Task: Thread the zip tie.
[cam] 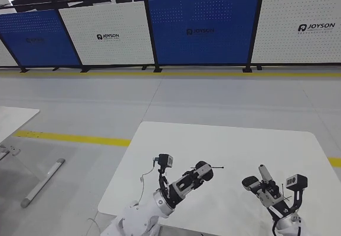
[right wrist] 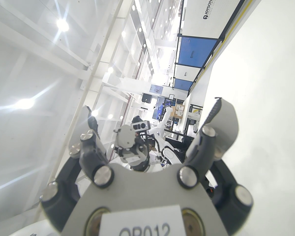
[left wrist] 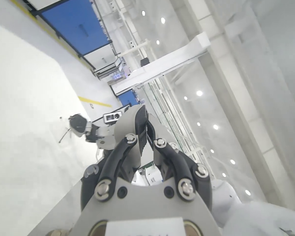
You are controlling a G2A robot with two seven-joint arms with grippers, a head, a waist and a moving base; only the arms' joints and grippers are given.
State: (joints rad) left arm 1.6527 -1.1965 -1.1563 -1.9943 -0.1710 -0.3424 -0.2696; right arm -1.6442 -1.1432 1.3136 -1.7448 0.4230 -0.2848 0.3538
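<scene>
Holding the zip tie (left wrist: 64,136) looks like the step: it juts from the closed left pincer over the desk (cam: 229,141), right pincer wide open with nothing seen inside.

A thin, straight black zip tie (cam: 216,168) juts sideways from the tip of one gripper (cam: 197,174), low over the white table (cam: 229,141). Whether it is held cannot be told.
</scene>
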